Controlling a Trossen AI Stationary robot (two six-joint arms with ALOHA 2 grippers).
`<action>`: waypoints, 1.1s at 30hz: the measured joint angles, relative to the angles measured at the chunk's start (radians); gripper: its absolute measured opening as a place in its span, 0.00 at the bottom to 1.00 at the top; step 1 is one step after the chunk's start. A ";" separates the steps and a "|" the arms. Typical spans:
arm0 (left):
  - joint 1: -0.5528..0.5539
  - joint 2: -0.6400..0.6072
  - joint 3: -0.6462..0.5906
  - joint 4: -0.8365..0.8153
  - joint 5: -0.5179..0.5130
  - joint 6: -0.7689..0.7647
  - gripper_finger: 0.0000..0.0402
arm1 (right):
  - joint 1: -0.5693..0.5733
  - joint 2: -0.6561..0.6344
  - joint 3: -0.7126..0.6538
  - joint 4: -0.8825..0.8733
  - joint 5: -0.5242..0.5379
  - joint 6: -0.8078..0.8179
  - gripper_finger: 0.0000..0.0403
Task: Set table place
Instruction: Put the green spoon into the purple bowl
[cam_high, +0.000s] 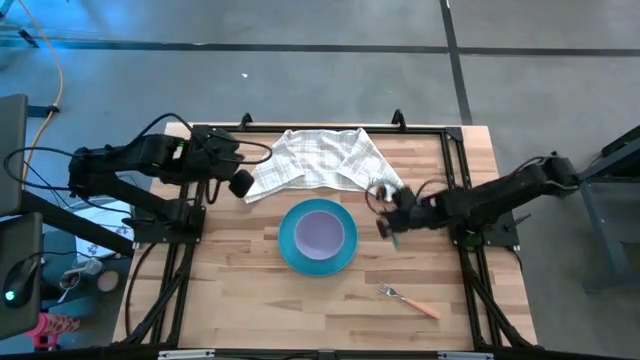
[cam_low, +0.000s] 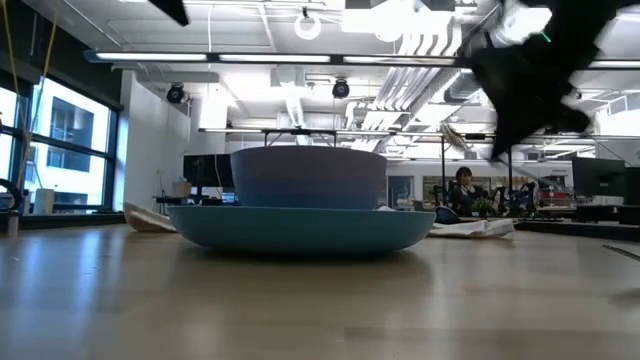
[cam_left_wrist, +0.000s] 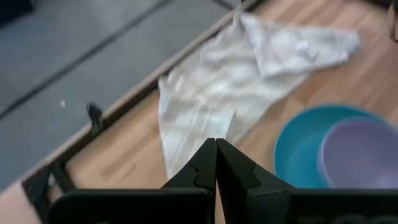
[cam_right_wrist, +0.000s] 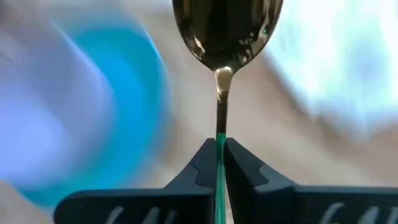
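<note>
The spoon (cam_right_wrist: 222, 37) is sitting clamped by its green handle in the right gripper (cam_right_wrist: 219, 163), long axis running straight out from the jaws. It is hanging above the table just right of the plate (cam_high: 288, 243), which is carrying the bowl (cam_high: 320, 231) at table centre. The fork (cam_high: 408, 299) is lying near the front edge, right of centre. The left gripper (cam_left_wrist: 216, 163), clenched on nothing, is moving near the cloth (cam_high: 310, 158) at the back-left.

Bowl (cam_high: 320, 231) on plate (cam_high: 290, 243); spoon (cam_right_wrist: 222, 37) gripped; fork (cam_high: 410, 300) flat.

cloth (cam_high: 318, 160): white checked, crumpled, far table edge | person (cam_low: 463, 187): seated in room behind
</note>
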 joint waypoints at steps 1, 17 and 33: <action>0.000 0.011 0.000 0.035 -0.021 0.016 0.00 | -0.007 -0.015 0.047 0.010 0.065 -0.038 0.00; 0.013 0.280 0.002 0.959 0.197 0.460 0.19 | -0.103 0.047 0.638 0.117 0.273 -0.839 0.00; 0.076 0.453 0.000 1.243 0.428 0.391 0.61 | -0.111 0.153 0.704 0.135 0.210 -0.904 0.00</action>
